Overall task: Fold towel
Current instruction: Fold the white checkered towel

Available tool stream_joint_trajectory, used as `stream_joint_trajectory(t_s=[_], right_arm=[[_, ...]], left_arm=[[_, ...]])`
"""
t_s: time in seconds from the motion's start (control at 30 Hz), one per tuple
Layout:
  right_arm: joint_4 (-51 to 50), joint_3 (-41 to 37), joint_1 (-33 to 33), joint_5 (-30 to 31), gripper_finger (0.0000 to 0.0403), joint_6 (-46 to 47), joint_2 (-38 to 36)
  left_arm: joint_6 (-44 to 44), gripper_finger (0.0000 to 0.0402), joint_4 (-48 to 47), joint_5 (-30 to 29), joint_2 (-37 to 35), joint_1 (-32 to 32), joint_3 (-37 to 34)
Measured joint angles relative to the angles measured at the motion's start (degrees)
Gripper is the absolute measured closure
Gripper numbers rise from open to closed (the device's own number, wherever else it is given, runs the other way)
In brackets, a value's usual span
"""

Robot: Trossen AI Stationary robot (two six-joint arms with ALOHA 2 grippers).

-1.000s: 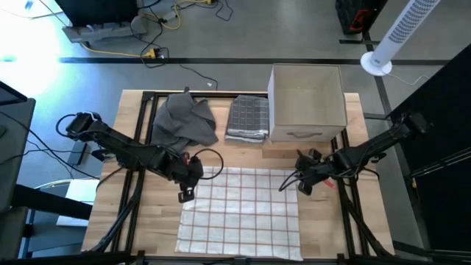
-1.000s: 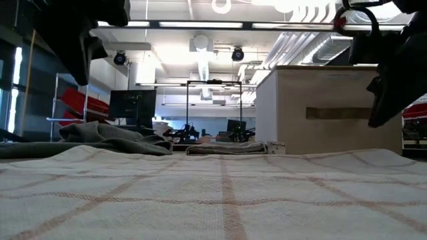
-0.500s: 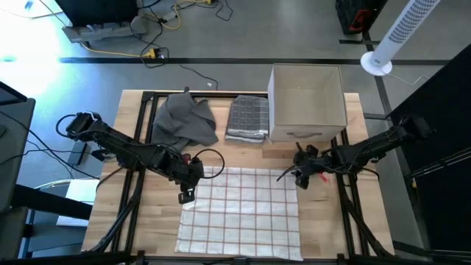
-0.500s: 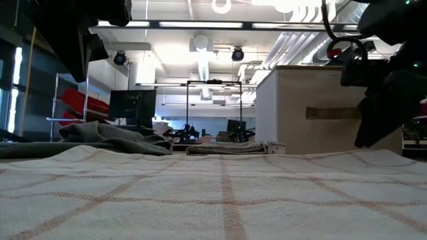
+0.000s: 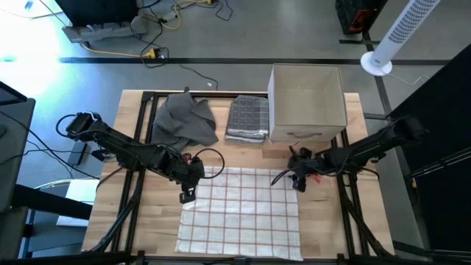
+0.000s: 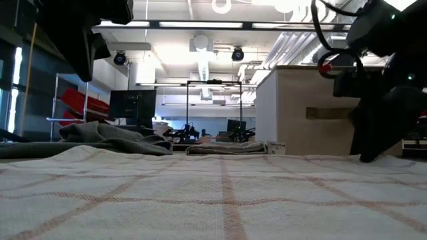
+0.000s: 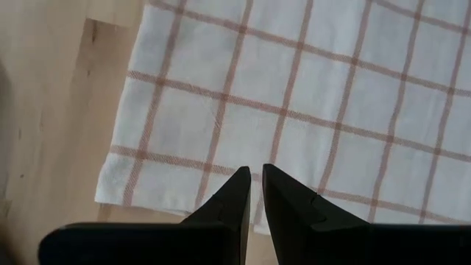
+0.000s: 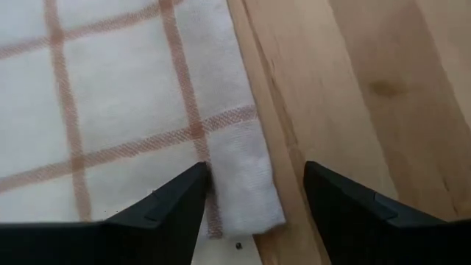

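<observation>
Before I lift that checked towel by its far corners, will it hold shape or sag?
The checked towel lies flat like thin woven cloth, so it will probably sag between the corners. It looks light, so it should lift easily but may drag across the wooden table. The right end effector straddles just one corner, open; a shallow pinch might slip.

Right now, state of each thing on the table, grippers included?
Checked towel: spread flat, unfolded.
Left gripper: shut, above the towel's corner, holding nothing.
Right gripper: open, straddling the towel's corner.
Grey cloth: crumpled heap.
Folded towel: folded, beside the box.
Box: upright, open.
</observation>
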Motion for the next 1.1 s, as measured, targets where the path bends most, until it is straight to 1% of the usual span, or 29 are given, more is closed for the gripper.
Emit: stream_joint_trajectory(t_s=[0.07, 0.13, 0.2, 0.27, 0.3, 0.33, 0.4, 0.47, 0.5, 0.57, 0.67, 0.73, 0.87, 1.0, 1.1], right_arm=[[0.3, 0.1, 0.0, 0.4, 0.0205, 0.9, 2.0], [0.5, 0.3, 0.0, -0.1, 0.0238, 1.5, 3.3], [0.9, 0.3, 0.0, -0.6, 0.0292, 2.1, 3.7], [1.0, 0.3, 0.0, -1.2, 0.0357, 2.1, 3.5], [1.1, 0.2, 0.0, -1.7, 0.0379, 2.1, 3.4], [1.2, 0.2, 0.0, -1.8, 0.0388, 2.1, 3.4], [1.2, 0.3, 0.0, -2.0, 0.0388, 2.3, 3.3], [0.9, 0.6, 0.0, -2.1, 0.0389, 2.2, 3.3], [0.8, 0.8, 0.0, -2.1, 0.0391, 2.1, 3.3], [0.4, 1.4, 0.0, -2.3, 0.0397, 1.8, 3.4], [0.1, 2.2, 0.0, -2.8, 0.0397, 0.7, 3.4], [0.1, 2.5, 0.0, -2.8, 0.0396, 0.6, 3.4], [0.1, 2.6, 0.0, -2.8, 0.0396, 0.6, 3.4], [0.2, 2.6, 0.0, -2.7, 0.0396, 0.7, 3.4], [0.2, 2.6, 0.0, -2.7, 0.0396, 0.8, 3.4]], left_arm=[[0.0, 0.0371, 0.0, -0.9, 0.0, 0.0, 0.0], [0.1, 0.0371, -0.2, -1.8, 0.0, 0.0, 0.0], [0.1, 0.0371, -0.5, -3.0, 0.0, 0.0, 0.0], [0.3, 0.0371, -0.6, -3.9, 0.0, 0.6, 0.0], [0.9, 0.0371, -0.6, -4.2, 0.0, 1.1, 0.0], [2.2, 0.0371, -0.6, -4.6, 0.0, 1.7, 0.0], [7.6, 0.0371, -0.6, -6.5, 0.0, 3.1, 0.0], [14.9, 0.0371, -0.5, -9.4, 0.2, 5.6, 0.0], [17.9, 0.0371, -0.7, -9.2, 0.2, 7.6, 0.0], [21.9, 0.0367, -2.0, -5.2, 0.5, 12.1, 0.0], [25.9, 0.0349, -5.7, 4.5, 1.8, 18.4, 0.0], [28.9, 0.0330, -8.2, 7.7, 2.9, 21.0, -0.2], [33.3, 0.0283, -10.1, 7.7, 5.4, 23.3, -1.2], [35.1, 0.0236, -8.7, 7.8, 7.8, 23.6, -2.6], [35.3, 0.0208, -8.0, 7.9, 9.3, 23.6, -4.0]])
